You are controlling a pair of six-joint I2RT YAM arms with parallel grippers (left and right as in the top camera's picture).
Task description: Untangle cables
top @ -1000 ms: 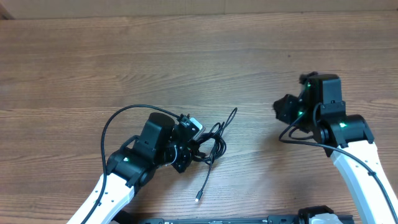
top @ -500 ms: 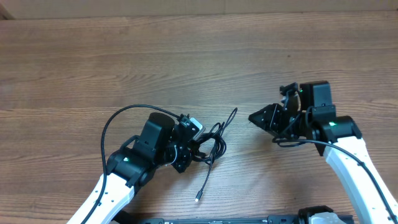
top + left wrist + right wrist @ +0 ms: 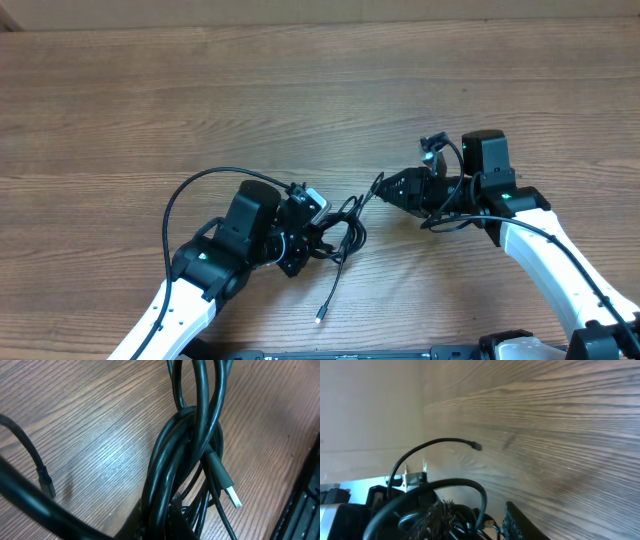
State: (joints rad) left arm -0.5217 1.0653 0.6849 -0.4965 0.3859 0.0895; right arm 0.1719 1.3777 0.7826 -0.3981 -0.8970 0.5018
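The cables (image 3: 343, 228) are seen as one knotted bunch of thin black cords held up above the desk (image 3: 300, 90), a little left of the middle and towards the near edge. From the bunch one strand (image 3: 374, 187) is thrown up and to the right, and a loose end (image 3: 319, 318) with a small plug is trailed towards the near edge. In the left wrist view several cords are wound tightly round one another, with a silver plug (image 3: 233, 496) lodged beside the twist.

The bunch is pinched at its left side by the left hand (image 3: 308, 232), which is fully closed on it. The right hand (image 3: 386, 190) is held just beside the tip of the raised strand, pointing left. It is partly open, and nothing is seen to be held by it.

Several risks are judged likely from here. If the strand is taken and pulled while the whole knot is clamped, the twist may be drawn tighter rather than loosened. The strand is thin, so its tip could be missed or could slip from a loose grip. The silver plug may be caught in a loop as cords are drawn through. The thick arm wire (image 3: 172, 210) is looped near the bunch and could be snagged.
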